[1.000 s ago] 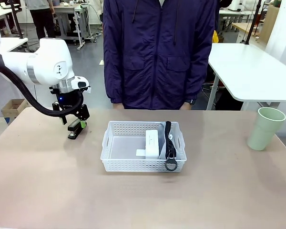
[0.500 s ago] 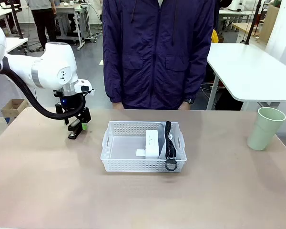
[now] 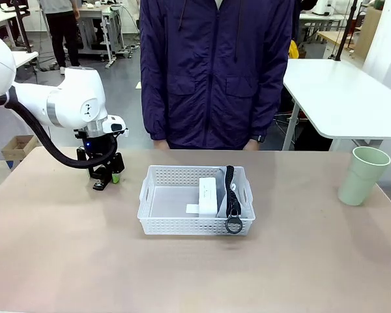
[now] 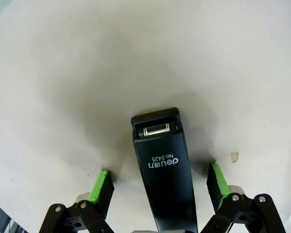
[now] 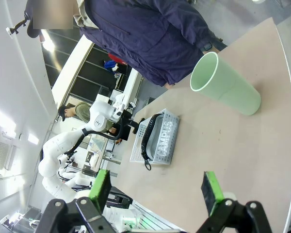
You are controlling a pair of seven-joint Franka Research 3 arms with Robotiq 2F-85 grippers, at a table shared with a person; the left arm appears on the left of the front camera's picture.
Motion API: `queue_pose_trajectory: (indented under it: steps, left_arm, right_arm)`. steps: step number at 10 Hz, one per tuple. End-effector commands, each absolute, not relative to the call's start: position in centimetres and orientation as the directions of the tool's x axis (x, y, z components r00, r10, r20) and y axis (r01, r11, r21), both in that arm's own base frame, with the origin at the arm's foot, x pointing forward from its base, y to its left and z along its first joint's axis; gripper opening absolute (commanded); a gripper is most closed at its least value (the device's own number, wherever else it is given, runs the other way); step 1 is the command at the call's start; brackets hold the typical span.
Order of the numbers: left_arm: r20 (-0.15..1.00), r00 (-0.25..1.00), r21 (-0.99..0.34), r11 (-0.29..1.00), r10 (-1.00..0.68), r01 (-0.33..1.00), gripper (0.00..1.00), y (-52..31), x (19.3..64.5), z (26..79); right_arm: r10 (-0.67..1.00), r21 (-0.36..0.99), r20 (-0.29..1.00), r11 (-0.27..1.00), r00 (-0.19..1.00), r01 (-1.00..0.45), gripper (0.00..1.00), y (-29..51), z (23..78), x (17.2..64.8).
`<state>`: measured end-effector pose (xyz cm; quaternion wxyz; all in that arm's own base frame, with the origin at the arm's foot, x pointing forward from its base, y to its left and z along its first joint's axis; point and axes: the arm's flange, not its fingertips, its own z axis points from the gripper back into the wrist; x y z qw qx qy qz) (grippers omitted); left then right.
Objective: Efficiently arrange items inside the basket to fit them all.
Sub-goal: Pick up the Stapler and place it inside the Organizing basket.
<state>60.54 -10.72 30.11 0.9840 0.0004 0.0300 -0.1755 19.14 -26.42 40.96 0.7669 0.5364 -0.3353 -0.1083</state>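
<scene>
Left gripper (image 3: pixel 107 176), jaws wide, straddles the black deli stapler (image 4: pixel 162 165) lying flat toward the far left corner of the tabletop (image 3: pixel 58 261), likely for a pinch; white basket (image 3: pixel 158 225) mid-table has its left half free; right gripper (image 5: pixel 155 187) open.

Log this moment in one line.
left gripper open, straddling stapler | right gripper open, empty | basket holds pouch, box | cup outside

Stapler (image 4: pixel 162 170) looks matt black plastic; the basket (image 3: pixel 195 225), perhaps smooth white plastic.
</scene>
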Motion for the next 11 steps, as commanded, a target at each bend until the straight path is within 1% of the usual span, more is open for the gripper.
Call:
queue_pose_trajectory:
  steps: [1, 2, 3, 4, 6, 8, 9, 10, 11]
  left_arm:
    - [-0.036, 0.933, -0.036, 0.934, -0.357, 0.356, 1.0, -10.7, 60.9, 30.5]
    - [-0.042, 0.933, -0.041, 0.934, -0.356, 0.355, 1.0, -10.7, 61.0, 30.5]
    - [-0.039, 0.935, -0.035, 0.935, -0.354, 0.352, 0.78, -10.7, 61.0, 30.5]
    - [-0.033, 0.936, -0.047, 0.936, -0.35, 0.349, 0.42, -10.7, 61.0, 30.6]
    - [-0.024, 0.94, -0.055, 0.939, -0.342, 0.34, 0.0, -10.6, 60.9, 30.9]
    - [-0.012, 0.941, -0.056, 0.939, -0.339, 0.338, 0.0, -10.6, 60.7, 31.5]
    - [-0.01, 0.94, -0.056, 0.939, -0.341, 0.34, 0.07, -10.6, 60.6, 31.6]
    - [-0.011, 0.941, -0.057, 0.939, -0.339, 0.338, 0.0, -10.6, 60.5, 31.7]
    - [-0.007, 0.941, -0.057, 0.94, -0.339, 0.338, 0.0, -10.6, 60.5, 31.8]
  right_arm:
    - [-0.527, 0.888, 0.424, 0.403, 0.736, -0.223, 1.0, -26.3, 41.0, 19.3]
    - [-0.527, 0.888, 0.424, 0.403, 0.736, -0.223, 1.0, -26.3, 41.0, 19.3]
    - [-0.527, 0.888, 0.424, 0.403, 0.736, -0.223, 1.0, -26.3, 41.0, 19.3]
    - [-0.527, 0.888, 0.424, 0.403, 0.736, -0.223, 1.0, -26.3, 41.0, 19.3]
    - [-0.527, 0.888, 0.424, 0.403, 0.736, -0.223, 1.0, -26.3, 41.0, 19.3]
    - [-0.527, 0.888, 0.424, 0.403, 0.736, -0.223, 1.0, -26.3, 41.0, 19.3]
    - [-0.527, 0.888, 0.424, 0.403, 0.736, -0.223, 1.0, -26.3, 41.0, 19.3]
    - [-0.527, 0.888, 0.424, 0.403, 0.736, -0.223, 1.0, -26.3, 41.0, 19.3]
    - [-0.527, 0.888, 0.424, 0.403, 0.736, -0.223, 1.0, -26.3, 41.0, 19.3]
